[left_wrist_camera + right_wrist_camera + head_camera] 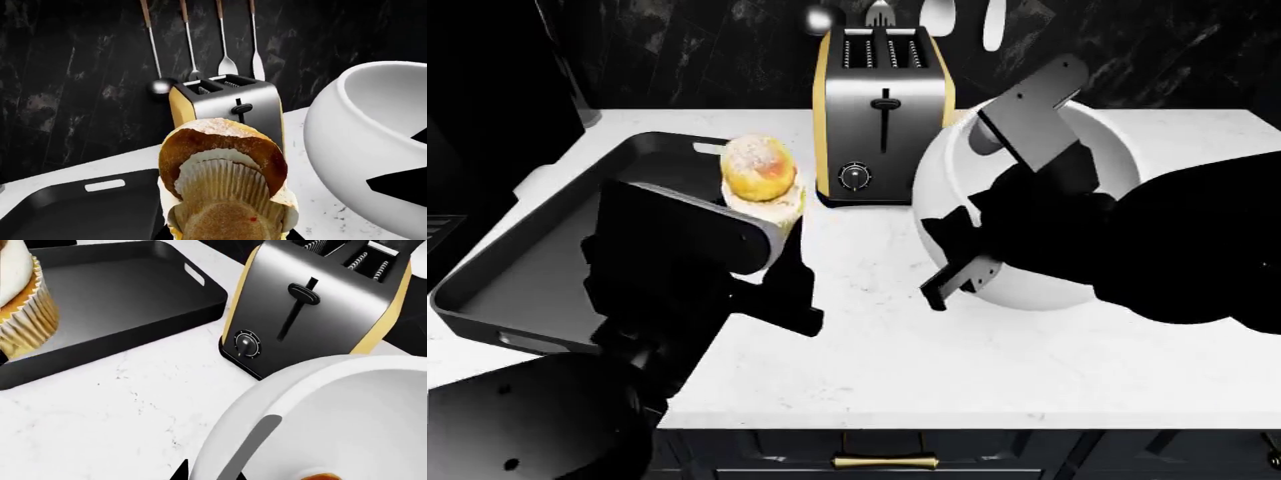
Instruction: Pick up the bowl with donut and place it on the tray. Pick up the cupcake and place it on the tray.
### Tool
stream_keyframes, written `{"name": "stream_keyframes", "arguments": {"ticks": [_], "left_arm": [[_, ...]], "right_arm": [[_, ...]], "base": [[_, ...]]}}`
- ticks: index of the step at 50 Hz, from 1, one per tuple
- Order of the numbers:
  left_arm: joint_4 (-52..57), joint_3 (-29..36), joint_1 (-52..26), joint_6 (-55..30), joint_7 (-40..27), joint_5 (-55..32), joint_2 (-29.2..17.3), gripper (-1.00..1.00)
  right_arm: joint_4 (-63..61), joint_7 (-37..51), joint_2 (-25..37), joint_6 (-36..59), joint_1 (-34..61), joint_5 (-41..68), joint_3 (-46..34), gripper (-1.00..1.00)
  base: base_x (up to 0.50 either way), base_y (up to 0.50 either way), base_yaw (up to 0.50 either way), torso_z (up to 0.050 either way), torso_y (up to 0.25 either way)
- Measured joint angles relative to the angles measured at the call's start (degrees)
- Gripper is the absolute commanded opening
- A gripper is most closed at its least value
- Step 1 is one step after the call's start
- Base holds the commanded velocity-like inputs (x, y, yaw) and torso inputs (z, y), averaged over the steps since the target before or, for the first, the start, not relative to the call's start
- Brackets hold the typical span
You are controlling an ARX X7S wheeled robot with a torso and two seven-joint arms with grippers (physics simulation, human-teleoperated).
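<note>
both carries were in hand. the left gripper (777, 228) pinched the cupcake (758, 172) beside the tray (507, 262); the right gripper (1014, 185) clamped the bowl (1034, 285) rim (donut (319, 476) barely visible inside). next, each needed moving over the tray and lowering.

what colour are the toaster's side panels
Yellow-gold, on the silver toaster; clearest in the right wrist view.

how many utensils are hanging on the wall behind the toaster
4 in the left wrist view, hanging in a row above the toaster: a ladle, a second utensil partly hidden behind the toaster, a spoon, a flat utensil. More could hang out of frame.
</note>
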Motion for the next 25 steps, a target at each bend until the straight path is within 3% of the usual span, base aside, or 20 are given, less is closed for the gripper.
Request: {"name": "stream_keyframes", "arguments": {"ticks": [6, 25], "left_arm": [[-0.3, -1.5, -3.2, -1.9, -0.6, -3.4, -1.7, -1.0], [-2.0, -1.6, -6.0, -1.9, 1.2, -1.9, -4.6, -1.0]], "right_arm": [[-0.6, 1.3, 0.4, 0.5, 0.5, 1.6, 0.7, -1.0], [-1.6, -0.6, 0.9, 1.0, 1.3, 1.9, 0.1, -1.0]], "base": [[0.0, 0.03, 0.0, 0.0, 0.0], [0.0, 0.34, 0.0, 0.0, 0.001]]}}
